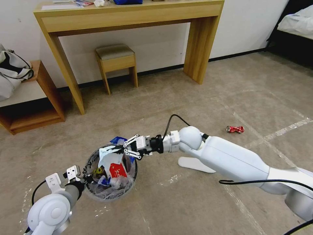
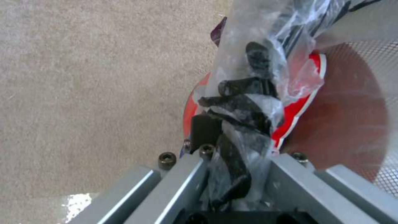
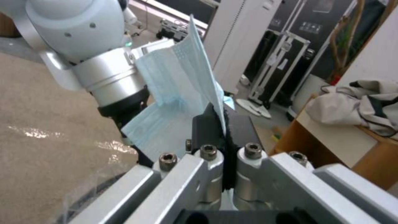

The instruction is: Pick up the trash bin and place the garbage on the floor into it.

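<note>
Beige carpet [image 1: 195, 98] marked with pale tape lines covers the room, with a wooden console table [image 1: 130, 16] and a small stool [image 1: 115, 60] standing against the far wall.

Near the robot, toward the left, the trash bin [image 1: 97, 192] is seen, its clear plastic liner [image 2: 257, 93] bunched over the rim. Litter is piled inside it: a red-and-white carton [image 1: 117, 169], pale wrappers and a blue scrap at the far edge. The bin's rim is gripped by the left gripper [image 1: 85, 178] at its near-left side; in the left wrist view the fingers [image 2: 206, 129] are seen closed on the black rim with the liner pinched between them.

Above the far-right edge of the bin, the right gripper [image 1: 125, 150] is held, reaching in from the right. A pale blue face mask [image 3: 182, 90] is pinched between its black pads [image 3: 209, 124], which are pressed together with only the thin sheet between them; the mask stands out beyond the fingertips and hangs over the bin's opening.

Farther out on the carpet, a flat white slipper [image 1: 194, 164] lies just right of the bin, partly covered by the right arm. A crushed red drink can [image 1: 235, 129] lies well apart to the far right, close to a tape line.
</note>
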Motion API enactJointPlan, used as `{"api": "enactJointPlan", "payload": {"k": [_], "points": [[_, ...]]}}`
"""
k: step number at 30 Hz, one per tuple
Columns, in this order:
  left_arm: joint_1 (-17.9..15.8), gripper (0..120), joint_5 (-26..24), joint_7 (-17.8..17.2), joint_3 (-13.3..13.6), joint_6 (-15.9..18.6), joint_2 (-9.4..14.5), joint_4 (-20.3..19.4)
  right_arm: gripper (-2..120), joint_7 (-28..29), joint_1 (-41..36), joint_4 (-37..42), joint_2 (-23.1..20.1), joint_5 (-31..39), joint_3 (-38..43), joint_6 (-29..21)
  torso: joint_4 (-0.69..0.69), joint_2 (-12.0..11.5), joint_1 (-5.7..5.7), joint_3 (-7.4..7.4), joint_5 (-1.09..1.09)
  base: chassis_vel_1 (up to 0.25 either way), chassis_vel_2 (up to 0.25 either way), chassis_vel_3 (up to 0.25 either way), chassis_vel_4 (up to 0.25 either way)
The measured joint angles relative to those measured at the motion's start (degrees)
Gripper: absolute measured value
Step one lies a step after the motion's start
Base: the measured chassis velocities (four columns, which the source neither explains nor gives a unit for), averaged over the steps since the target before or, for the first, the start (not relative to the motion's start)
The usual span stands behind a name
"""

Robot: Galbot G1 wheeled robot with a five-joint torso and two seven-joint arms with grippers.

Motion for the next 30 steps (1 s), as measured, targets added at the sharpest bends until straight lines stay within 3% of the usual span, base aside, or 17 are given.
{"api": "enactJointPlan", "payload": {"k": [15,30], "points": [[1.0,0,-1.4,-0.1,-0.6,0.6,0.8,-2.4,0,-1.5,1.3,-8.9,8.3,-2.6,-2.7,2.8,0.01,0.0,0.0,0.0,0.0,0.0,0.0,0.0,0.0],[0.8,0,-2.7,-0.6,-1.1,0.6,1.6,-3.3,0,-3.6,0.9,-16.1,11.1,-6.1,-2.8,5.8,0.0,0.0,0.0,0.0,0.01,0.0,0.0,0.0,0.0]]}}
